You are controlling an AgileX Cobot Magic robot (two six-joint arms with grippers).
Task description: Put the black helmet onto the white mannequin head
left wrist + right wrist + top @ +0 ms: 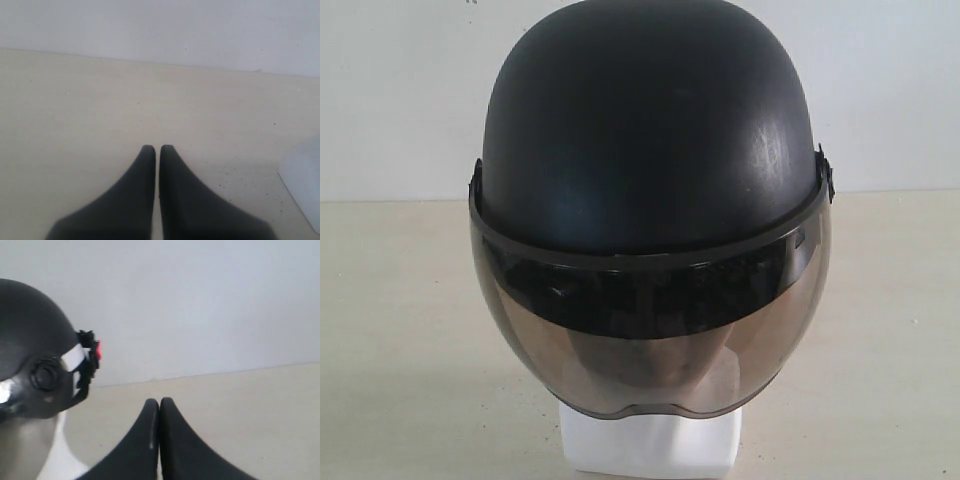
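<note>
The black helmet (650, 130) sits on the white mannequin head (650, 445), its smoky visor (650, 330) down over the face; only the neck base shows below. No gripper shows in the exterior view. In the right wrist view the helmet's side (30, 335) with its round pivot and strap is beside the head (25, 450); my right gripper (159, 402) is shut and empty, apart from it over the table. My left gripper (157, 149) is shut and empty above the bare table, with a blurred white edge of the head's base (302, 175) off to one side.
A beige table (400, 320) runs back to a plain white wall (400, 90). The helmet and head stand near the table's front, filling the middle of the exterior view.
</note>
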